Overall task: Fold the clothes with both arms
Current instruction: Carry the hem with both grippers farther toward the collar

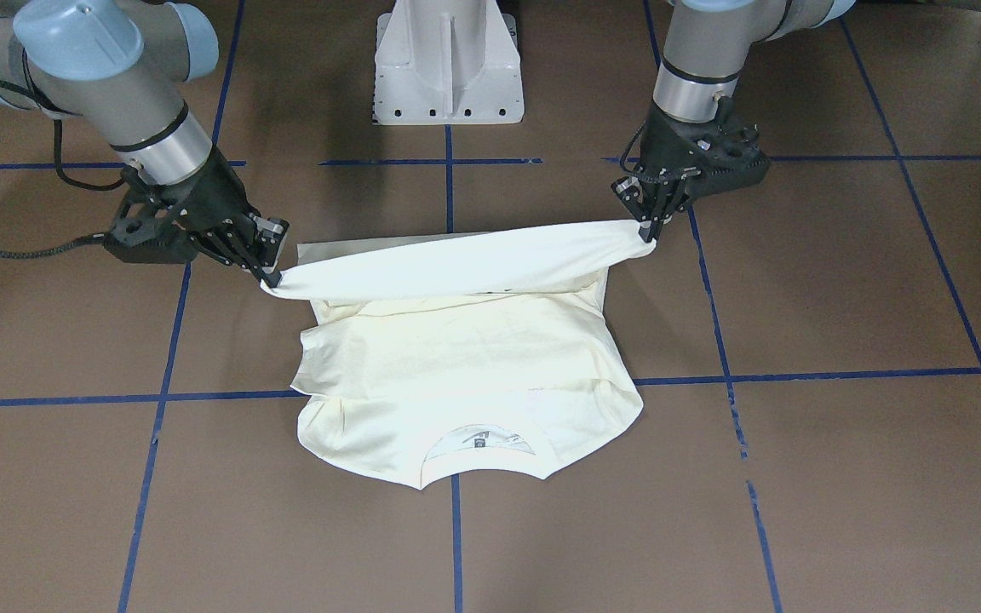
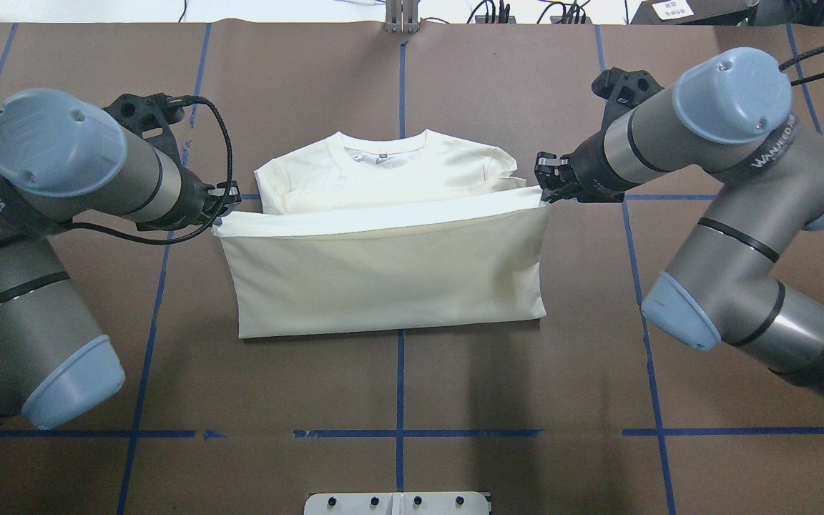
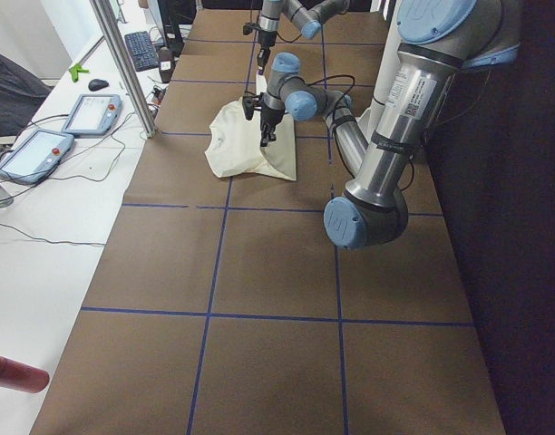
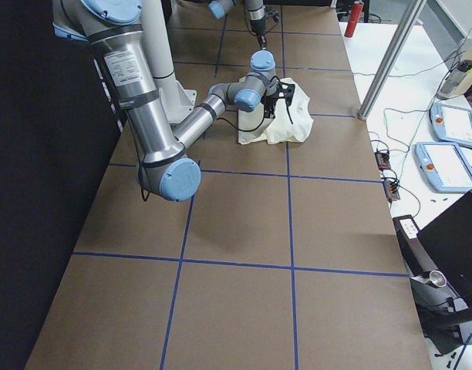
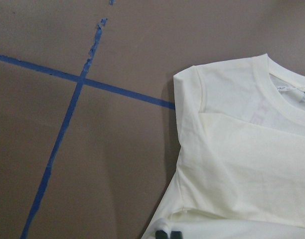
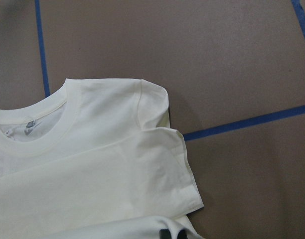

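A cream-white T-shirt [image 2: 383, 300] sits in the middle of the brown table [image 2: 398, 71], plain side up. Its collar [image 2: 383, 146] points to the top of the overhead view and a small label [image 2: 381, 155] shows inside the neck. The hem [image 2: 383, 214] is lifted off the table and pulled into a taut, slightly sagging band that hangs across the shirt's body. The left gripper [image 2: 222, 207] is pinched shut on the corner at the left of the overhead view. The right gripper [image 2: 548, 194] is clamped on the opposite corner at the right. Below that band the cloth drops as a smooth, nearly rectangular sheet to a straight fold near the centre of the frame. From the wrist cameras, the shoulders lie flat with another layer folded across just below them. Blue tape lines [image 2: 400, 386] cross under the garment, one running up toward the collar.
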